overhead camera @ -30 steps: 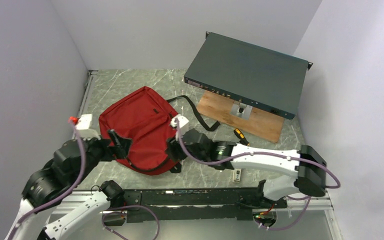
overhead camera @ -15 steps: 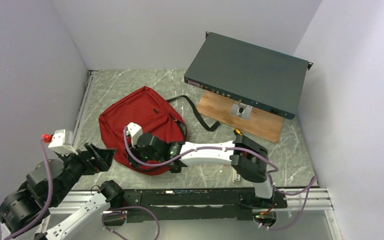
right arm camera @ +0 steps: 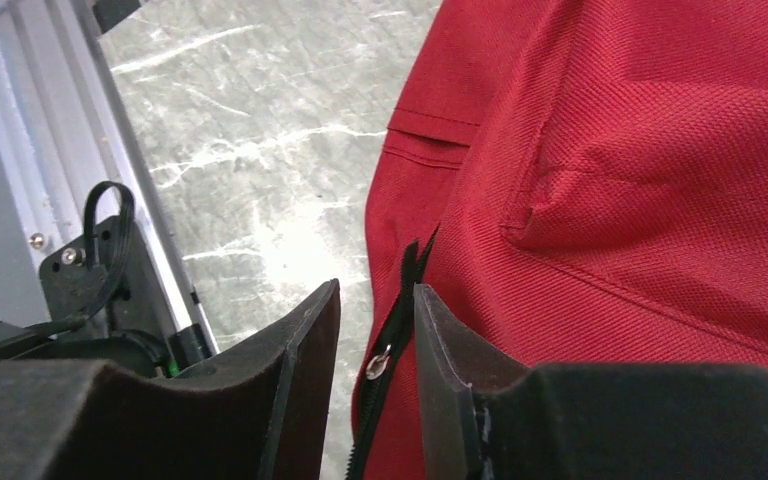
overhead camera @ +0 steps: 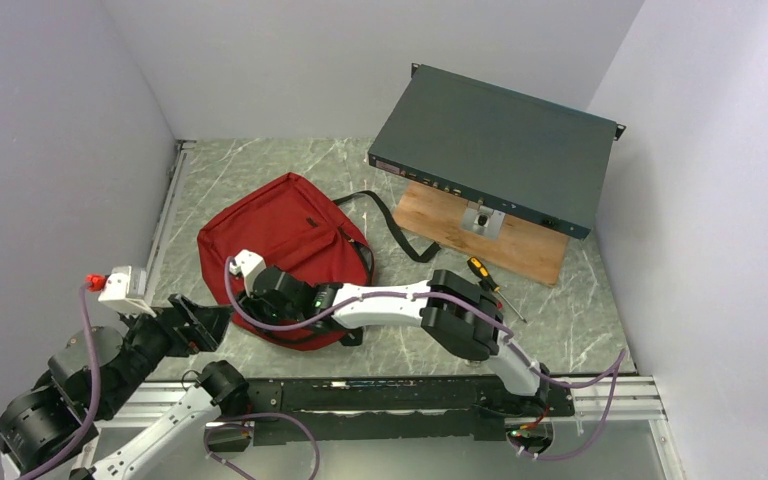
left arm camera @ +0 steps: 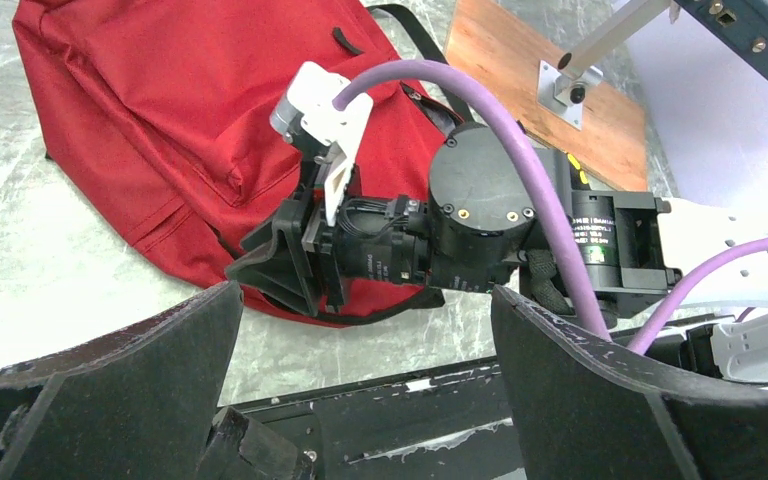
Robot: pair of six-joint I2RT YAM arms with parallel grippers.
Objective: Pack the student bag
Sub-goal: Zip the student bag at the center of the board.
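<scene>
On the student bag (right arm camera: pixel 610 200), the right gripper (right arm camera: pixel 375 292) straddled the zip pull (right arm camera: pixel 381 359) (lower centre), grip unclear. The left gripper (left arm camera: pixel 365 300) gaped wide.

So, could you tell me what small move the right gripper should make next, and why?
Probably close the right gripper fully on the zip pull. The pull hangs in the narrow gap between its fingers at the bag's edge, not visibly pinched.

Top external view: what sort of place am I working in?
Probably a robot test cell: plain walls enclose a marble-patterned table, a dark mounting rail runs along its near edge, and a teal metal box stands over a wooden board.
</scene>
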